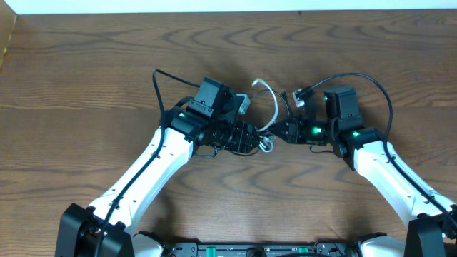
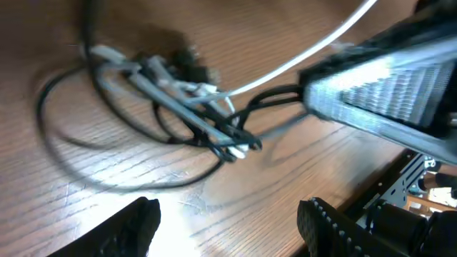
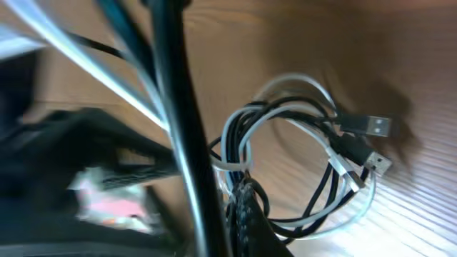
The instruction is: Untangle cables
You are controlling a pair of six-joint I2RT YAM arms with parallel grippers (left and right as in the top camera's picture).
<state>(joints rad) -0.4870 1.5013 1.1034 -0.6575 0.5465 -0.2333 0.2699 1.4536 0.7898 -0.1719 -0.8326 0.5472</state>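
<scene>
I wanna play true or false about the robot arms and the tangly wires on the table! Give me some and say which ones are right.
1. The thin white cable and the thin black cable lie far apart. False: they are tangled together in one bunch.
2. The left gripper is open with nothing between its fingers. True.
3. The brown wooden table is under the cables. True.
4. The right gripper is wide open. False: it is shut, right at the tangle.
5. The cables have small silvery plug ends. True.
</scene>
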